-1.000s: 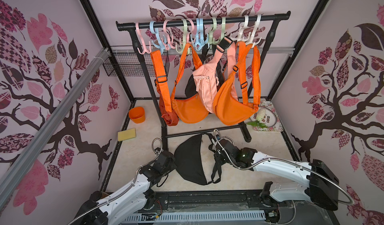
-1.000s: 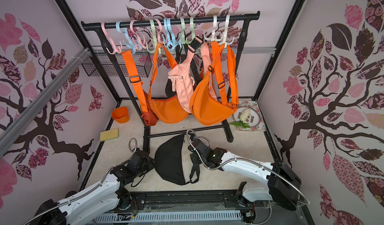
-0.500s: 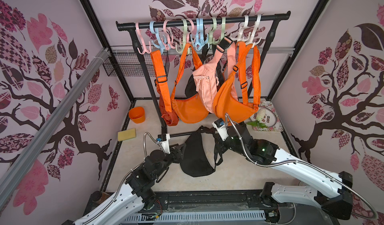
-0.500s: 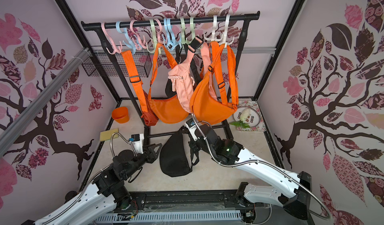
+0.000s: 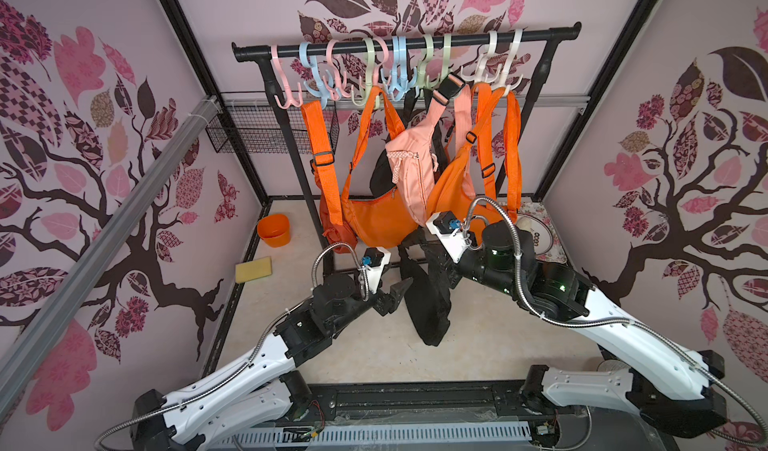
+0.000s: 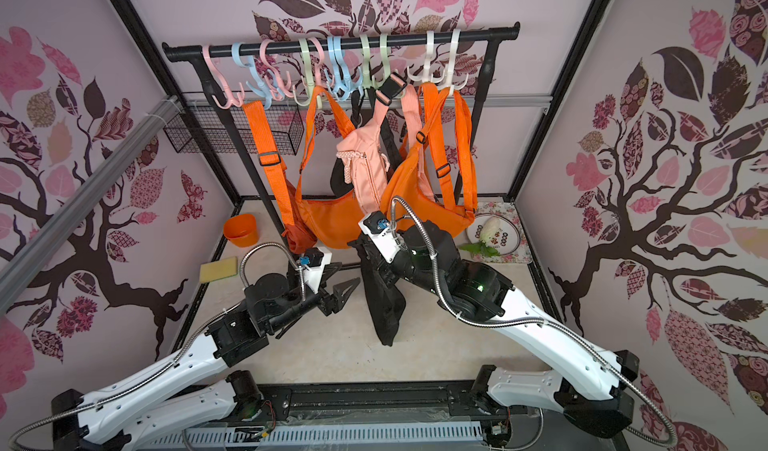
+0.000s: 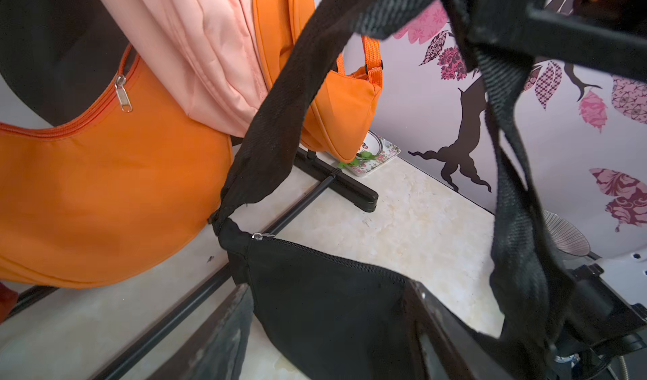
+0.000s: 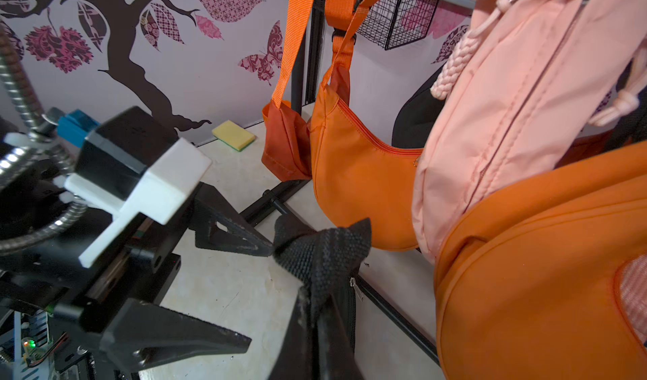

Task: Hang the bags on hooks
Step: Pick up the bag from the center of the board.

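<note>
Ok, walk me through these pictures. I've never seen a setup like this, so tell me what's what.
Two white robot arms work here, each ending in a two-finger gripper. Both top views look down from two overhead cameras. The other two pictures come from cameras on the arms' wrists. The right gripper is shut on the strap of a black bag, which dangles below it. The left gripper stands open beside the bag, holding nothing. Behind them is a rack of plastic hooks, with orange bags and a pink bag already hung. On the table lie an orange cup, a yellow sponge and a floral tray.
</note>
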Motion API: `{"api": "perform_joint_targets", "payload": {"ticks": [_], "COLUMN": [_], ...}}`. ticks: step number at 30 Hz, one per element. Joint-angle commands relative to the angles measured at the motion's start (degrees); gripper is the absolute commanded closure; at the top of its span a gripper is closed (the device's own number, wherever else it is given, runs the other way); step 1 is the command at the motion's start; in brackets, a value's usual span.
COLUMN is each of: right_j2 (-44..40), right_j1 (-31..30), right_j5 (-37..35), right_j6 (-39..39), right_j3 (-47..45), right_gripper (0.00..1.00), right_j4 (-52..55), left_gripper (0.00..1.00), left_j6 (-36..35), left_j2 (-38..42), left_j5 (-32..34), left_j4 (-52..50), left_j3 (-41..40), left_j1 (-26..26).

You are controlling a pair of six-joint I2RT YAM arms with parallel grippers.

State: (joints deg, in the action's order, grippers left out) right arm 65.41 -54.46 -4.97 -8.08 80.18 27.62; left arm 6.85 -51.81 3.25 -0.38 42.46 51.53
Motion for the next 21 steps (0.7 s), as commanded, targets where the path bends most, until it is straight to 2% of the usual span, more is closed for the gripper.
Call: {"api": "perform_joint_targets", "payload": {"ticks": [1,7,14,21], "right_j2": [0.5,-0.4,-1.9,-1.1], "right_j1": [0.0,0.0,0.0,-0.1], "right_j5": [4.5,6.2,4.4,6.8], "right_j6": [-1.7,-2.2,-3.4,-3.9], "right_j3": [3.7,6.1,6.0,8.5], "right_gripper": [1.0,1.0,1.0,1.0], "right_j4": [1.2,4.3,4.6,4.9], "left_gripper": [0.29,0.29,0.32,0.39], "left_j6": [-5.2,-7.3,-8.4,-9.0], "left_j2": [-2.2,-5.7,-2.4,-0.4], "left_j5": [-0.8,4.5,11.5,13.6], "left_j4": [4.7,9.0,15.0,16.2], "left_j3": [5.8,9.4,7.7,6.1], "left_j1": [0.1,0.1,0.7,1.8]}}
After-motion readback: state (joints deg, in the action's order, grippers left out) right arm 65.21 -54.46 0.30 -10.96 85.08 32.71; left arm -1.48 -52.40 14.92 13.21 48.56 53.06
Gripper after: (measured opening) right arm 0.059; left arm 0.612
